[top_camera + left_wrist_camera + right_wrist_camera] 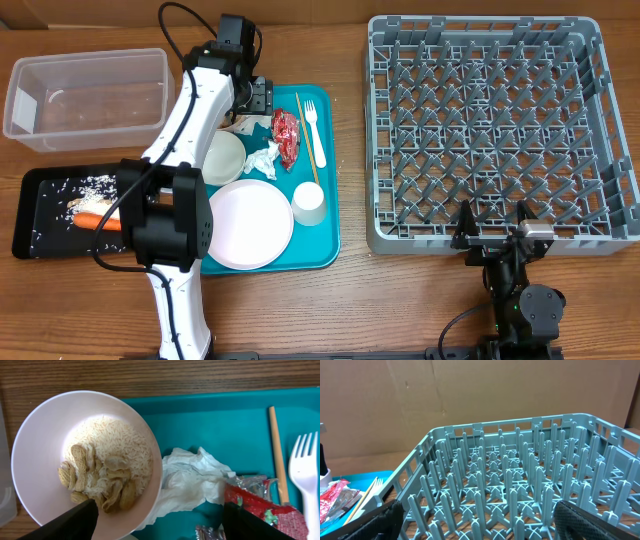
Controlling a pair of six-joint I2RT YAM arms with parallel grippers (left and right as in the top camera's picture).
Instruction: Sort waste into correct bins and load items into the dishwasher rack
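Hovering over the far left corner of the teal tray (325,255), my left gripper (160,527) is open wide and holds nothing. One of its fingers (70,522) shows dark at the near rim of the bowl (35,450), and the other one is over the wrapper (255,505). The bowl has rice (120,440) and peanuts (75,467) inside. It sits at the tray corner, with part of it over the bare tabletop (150,375). A crumpled napkin (192,480) touches the bowl on the right side. After it come the wrapper, then the stick (277,450), then the fork (305,460), all lying on the teal tray.

From above I see the plate (245,225) on the near part of the teal tray and the cup (309,203) just beside it. A second bowl (222,155) is between the plate and my left arm. The black tray (40,245) lies left of the teal tray and carries loose rice grains and the carrot (90,220). The tub (88,95) stands behind the black tray.

The rack (500,140) is on the right side of the tabletop, apart from the teal tray. My right gripper (493,228) is at the near edge of the rack, fully open, with nothing in it.
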